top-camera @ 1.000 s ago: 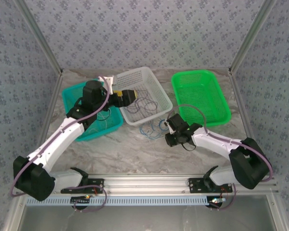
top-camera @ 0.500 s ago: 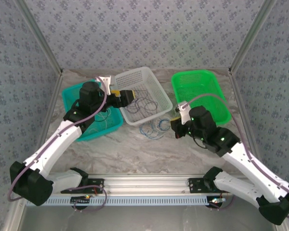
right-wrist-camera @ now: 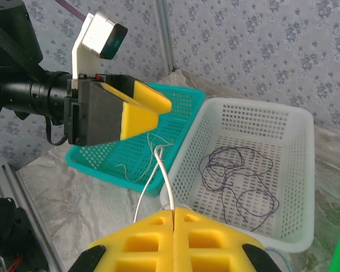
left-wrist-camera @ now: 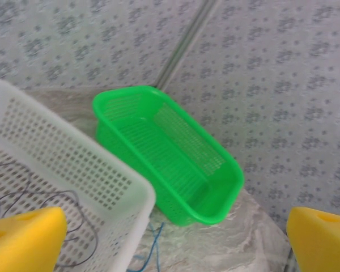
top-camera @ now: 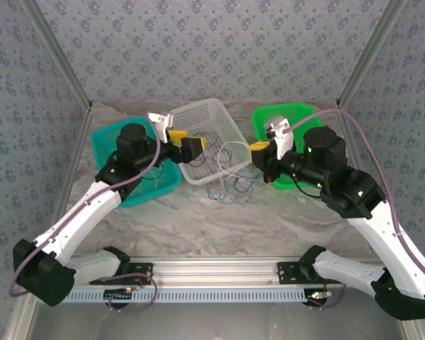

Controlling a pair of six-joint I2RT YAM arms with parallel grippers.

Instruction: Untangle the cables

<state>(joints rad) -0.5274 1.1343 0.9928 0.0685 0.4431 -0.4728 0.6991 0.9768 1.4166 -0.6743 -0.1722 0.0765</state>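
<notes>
so the right gripper (right-wrist-camera: pixel 173 218) sits low centre in its wrist view with the yellow fingers (right-wrist-camera: pixel 147 241) squeezed flat together, and a pale whitish cable (right-wrist-camera: pixel 165 184) is pinched right in the seam; it runs up out of the pads and curls over toward the teal basket (right-wrist-camera: pixel 110 170) at mid left; from the top camera that same strand hangs as a loose loop in the middle of the frame, between the two grippers; the left gripper (top-camera: pixel 186 142) is just left of centre up there, over the near-left edge of the white basket (right-wrist-camera: pixel 255 107), jaws spread wide with nothing in them; its own wrist view has one yellow pad in each bottom corner and the green basket (left-wrist-camera: pixel 175 153) and a corner of the white one in the gap; rest of the cables: the dark purple-black ones (right-wrist-camera: pixel 215 164) lie tangled on the white basket's floor, some thin pale ones are in the teal basket, and the blue ones (top-camera: pixel 230 188) are in a messy bunch on the marble table (top-camera: pixel 198 227) just below the white basket, centre of the top view; can't tell if the white strand is snagged on the blue bunch.
</notes>
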